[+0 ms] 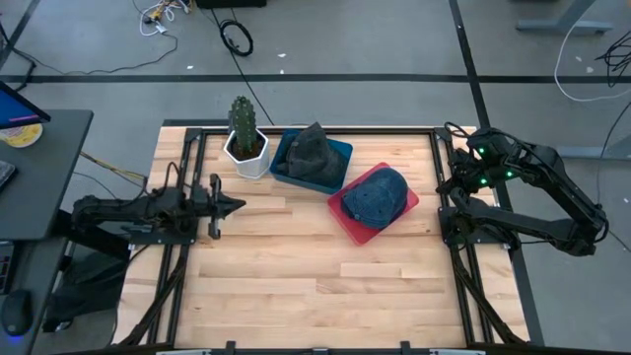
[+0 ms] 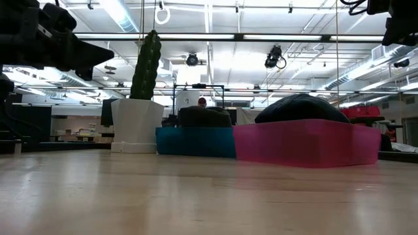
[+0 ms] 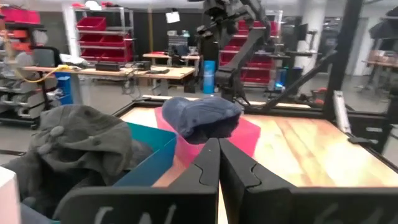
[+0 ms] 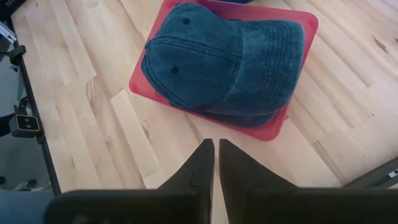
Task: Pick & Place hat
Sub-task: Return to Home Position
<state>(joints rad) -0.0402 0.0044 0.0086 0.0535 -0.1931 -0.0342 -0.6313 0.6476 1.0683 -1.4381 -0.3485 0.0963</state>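
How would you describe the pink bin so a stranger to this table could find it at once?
On the wooden table, a potted cactus and two bins stand in a row. The pink bin is at the right end, beside the blue bin. It alone is pink, and holds a blue cap; its neighbour holds a black cap.

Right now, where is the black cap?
In the high view the black cap lies in the blue bin, top centre of the table, between the potted cactus and the pink bin.

The blue cap (image 4: 217,62) is faded, stitched cloth; the pink bin (image 4: 268,132) smooth plastic; the table (image 1: 296,286) pale, lightly glossy wood.
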